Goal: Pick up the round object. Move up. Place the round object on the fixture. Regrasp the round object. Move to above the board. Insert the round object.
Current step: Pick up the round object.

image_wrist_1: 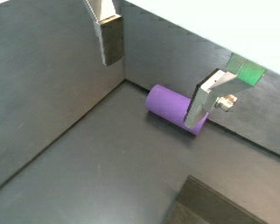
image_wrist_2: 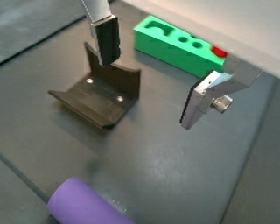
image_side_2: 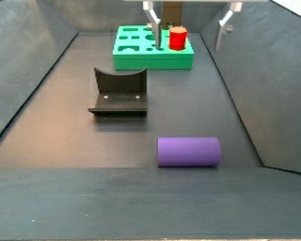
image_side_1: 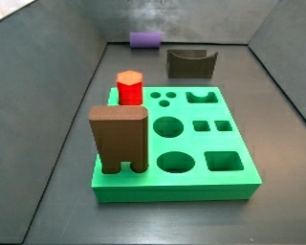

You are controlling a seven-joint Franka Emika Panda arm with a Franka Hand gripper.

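The round object is a purple cylinder lying on its side on the dark floor, close to a wall; it also shows in both wrist views and in a side view. The fixture stands between the round object and the green board. My gripper hangs high above the floor, open, with nothing between its fingers. It touches none of them.
A red hexagonal peg and a tall brown block stand in the board. Dark sloping walls enclose the floor on all sides.
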